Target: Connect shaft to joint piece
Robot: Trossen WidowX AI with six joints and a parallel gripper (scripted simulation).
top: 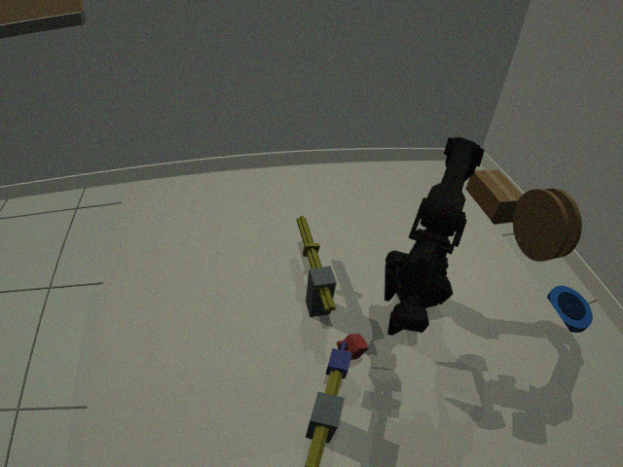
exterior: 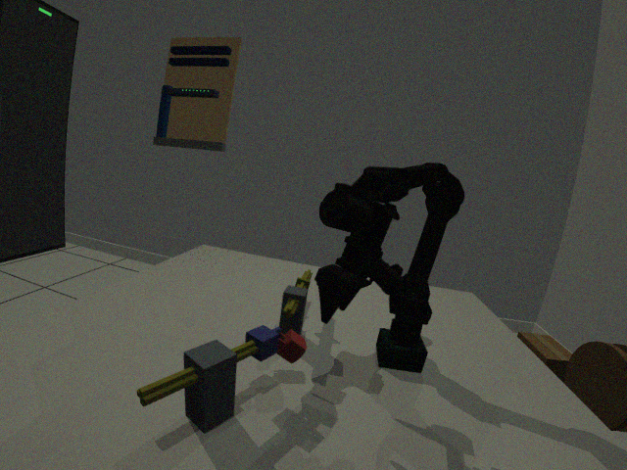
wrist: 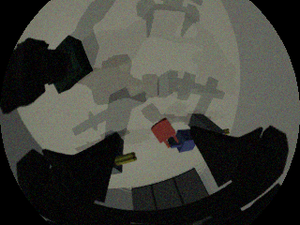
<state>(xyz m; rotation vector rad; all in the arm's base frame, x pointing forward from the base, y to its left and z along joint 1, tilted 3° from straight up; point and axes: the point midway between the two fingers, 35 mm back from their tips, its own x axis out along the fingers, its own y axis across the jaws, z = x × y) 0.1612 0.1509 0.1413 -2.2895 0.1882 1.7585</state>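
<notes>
The red joint piece (top: 356,344) (exterior: 292,345) (wrist: 163,131) sits on a blue hinge block (top: 340,359) (exterior: 263,341) (wrist: 186,141) at the end of the fixed yellow shaft (top: 332,384) (exterior: 167,383). That shaft passes through a grey block (top: 325,410) (exterior: 210,382). The second yellow shaft (top: 311,248) (wrist: 126,157) (exterior: 293,305) rests in another grey block (top: 320,286), and its near end stops short of the joint piece. My gripper (top: 389,315) (exterior: 357,308) (wrist: 156,134) is open and empty. It hangs above the table, just right of the joint piece, fingers pointing down and touching nothing.
The arm's base (exterior: 402,353) stands right of the shafts. A wooden disc (top: 545,223) (exterior: 602,374) and a wooden block (top: 493,193) (exterior: 544,346) lie by the right wall. A blue bowl (top: 569,306) sits near the right edge.
</notes>
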